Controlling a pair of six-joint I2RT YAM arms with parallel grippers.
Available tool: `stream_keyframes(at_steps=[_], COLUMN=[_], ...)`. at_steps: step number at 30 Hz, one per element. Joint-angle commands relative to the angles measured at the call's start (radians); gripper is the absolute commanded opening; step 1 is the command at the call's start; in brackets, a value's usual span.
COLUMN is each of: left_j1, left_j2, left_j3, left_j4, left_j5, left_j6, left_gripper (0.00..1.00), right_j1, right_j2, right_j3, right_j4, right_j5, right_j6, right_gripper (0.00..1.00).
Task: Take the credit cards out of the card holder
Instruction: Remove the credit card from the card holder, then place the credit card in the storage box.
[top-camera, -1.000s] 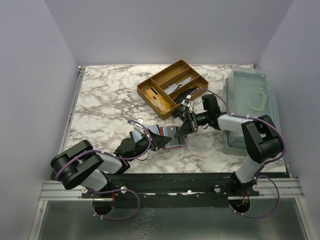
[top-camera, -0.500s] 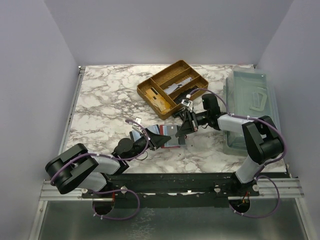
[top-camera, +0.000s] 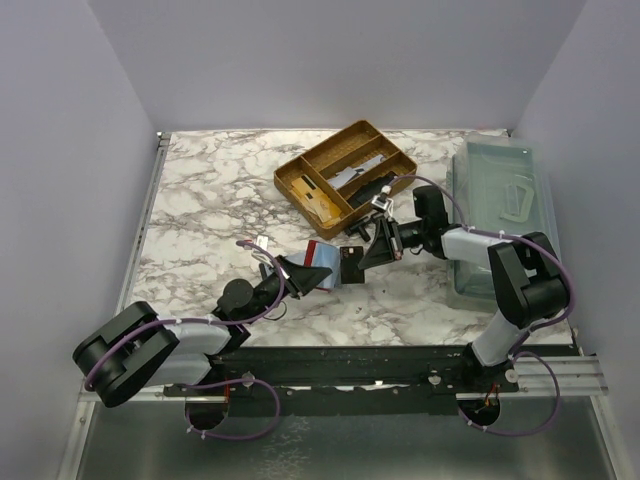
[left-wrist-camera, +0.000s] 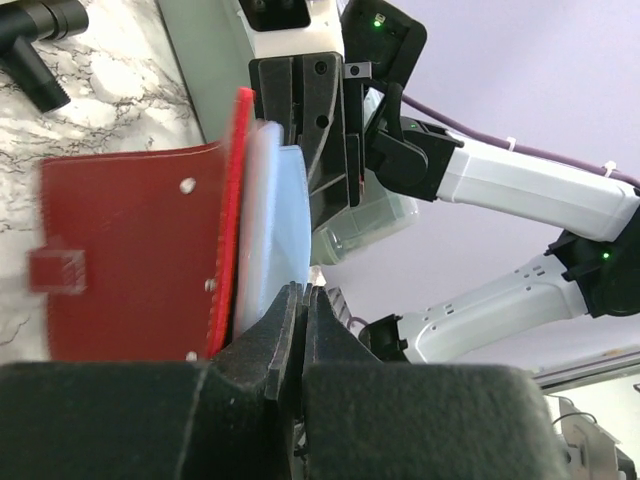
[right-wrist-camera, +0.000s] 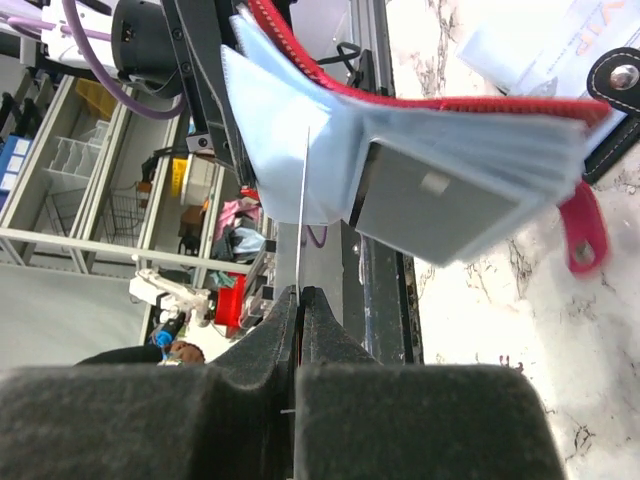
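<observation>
The card holder (top-camera: 322, 264) has a red cover (left-wrist-camera: 130, 250) and pale blue sleeves (right-wrist-camera: 290, 110), and hangs open above the table between both grippers. My left gripper (left-wrist-camera: 303, 290) is shut on the edge of a pale blue sleeve; it also shows in the top view (top-camera: 303, 273). My right gripper (right-wrist-camera: 301, 292) is shut on a thin credit card (right-wrist-camera: 303, 215) seen edge-on, whose far end reaches the sleeves. It also shows in the top view (top-camera: 363, 252). Another grey card (right-wrist-camera: 430, 200) sits in a sleeve.
A wooden divided tray (top-camera: 300, 165) with small items stands behind the grippers. A clear plastic bin (top-camera: 505, 215) stands at the right edge. White cards (right-wrist-camera: 560, 50) and a black snap strap (right-wrist-camera: 615, 80) lie on the marble table under the holder.
My left arm has drawn back to the left with the holder. The right gripper has shut on its card, which now stands further out of the sleeves.
</observation>
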Motion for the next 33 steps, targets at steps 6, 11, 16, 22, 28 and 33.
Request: stream_keyframes(at_steps=[6,11,16,22,28,33], left_j1=[0.011,0.012,0.012,0.001,-0.026,-0.044], left_j2=[-0.031,-0.075,-0.049,0.072,0.175,0.342], left_j3=[-0.025,-0.024,0.013,0.099,0.162,0.134], left_j4=[0.027,-0.063,-0.078,-0.023,0.090,0.236], left_j5=[-0.003,0.009,0.054,0.076,0.011,-0.065], left_j6=[-0.014,-0.039,-0.071,-0.141,-0.185,-0.213], left_gripper=[0.00,0.00,0.00,0.00,0.00,0.00], right_j1=[-0.030,-0.039,-0.050,-0.081,-0.115,-0.142], right_j2=[-0.027,-0.100,-0.198,-0.180,-0.093,0.013], right_j3=[0.090,0.164,0.212,0.309,0.438,0.532], right_j4=[-0.307,-0.516,-0.591,-0.639,-0.640,-0.618], right_j5=[0.069,0.235,0.484,0.668,0.800,0.837], right_j6=[-0.311,-0.530,-0.643,-0.647,-0.526,-0.366], right_gripper=[0.00,0.00,0.00,0.00,0.00,0.00])
